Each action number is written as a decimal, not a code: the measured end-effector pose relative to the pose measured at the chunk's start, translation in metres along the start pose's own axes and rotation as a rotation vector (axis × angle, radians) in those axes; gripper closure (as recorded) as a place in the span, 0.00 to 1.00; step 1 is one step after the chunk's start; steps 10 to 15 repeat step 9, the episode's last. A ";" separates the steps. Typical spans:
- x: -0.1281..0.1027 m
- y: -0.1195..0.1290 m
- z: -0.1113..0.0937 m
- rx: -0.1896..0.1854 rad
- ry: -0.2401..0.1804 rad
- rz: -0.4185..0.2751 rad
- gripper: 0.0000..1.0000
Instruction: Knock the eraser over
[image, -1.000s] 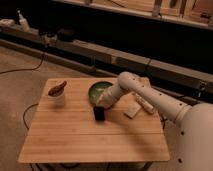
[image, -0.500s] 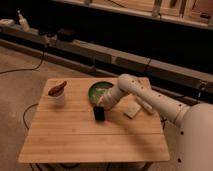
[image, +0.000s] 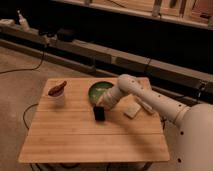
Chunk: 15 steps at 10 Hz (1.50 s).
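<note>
Eraser (image: 100, 114), small black rectangular block, stands upright near the middle of the light wooden slatted table (image: 95, 145), just in front of the green bowl. Gripper (image: 102, 103) sits right above and behind the eraser's top edge, at the end of the white arm (image: 150, 100) reaching in from the right; the claw is pressed together; can't tell whether it touches the block. Outward from there: round green bowl (image: 101, 90) just behind the claw, pale flat rectangular block (image: 132, 110) to the right under the forearm, white oblong item with markings (image: 146, 106) partly hidden beside the arm, and a white cup (image: 58, 97) with something reddish-brown on top, well apart at the left. Risks, as I judge them: a push too low slides the block instead of tipping it; a push too high skims over the top; a wide sweep catches the bowl rim or the forearm drags the pale block. Block looks light, so a short nudge at the top edge should topple it. Count: one eraser, one bowl, one pale block, one white oblong item, one cup, one table, one arm, one claw.
</note>
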<state>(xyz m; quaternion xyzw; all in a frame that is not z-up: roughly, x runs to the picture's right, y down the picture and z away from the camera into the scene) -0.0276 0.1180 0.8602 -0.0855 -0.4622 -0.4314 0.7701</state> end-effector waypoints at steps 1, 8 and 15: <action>-0.025 -0.009 -0.003 0.005 -0.052 -0.054 1.00; -0.171 -0.012 -0.043 -0.060 -0.331 -0.420 0.95; -0.172 -0.013 -0.043 -0.060 -0.332 -0.422 0.95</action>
